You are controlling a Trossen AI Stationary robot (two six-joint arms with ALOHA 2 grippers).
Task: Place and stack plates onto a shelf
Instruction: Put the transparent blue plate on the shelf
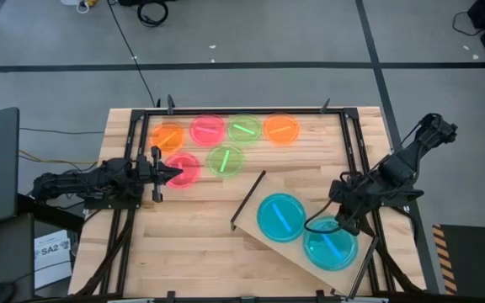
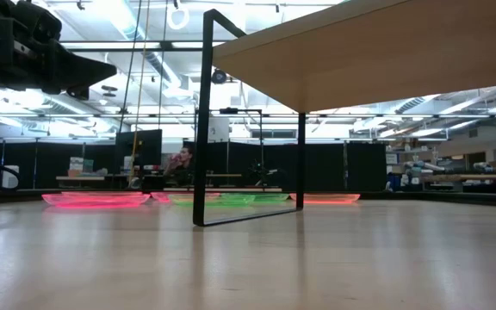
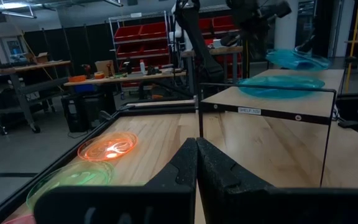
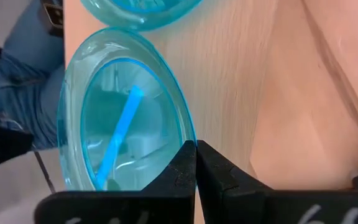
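One blue plate lies on the shelf (image 1: pixel 255 195), and the right gripper (image 1: pixel 341 225) holds another tilted above it by the rim with its fingers pressed together — the plate's edge shows just ahead of the tips. Six more plates lie on the table (image 1: pixel 192 252) beyond the shelf — the nearest, a pink one (image 1: pixel 184 169), directly in front of the left gripper (image 1: pixel 173 173), whose fingers are likewise together on nothing.
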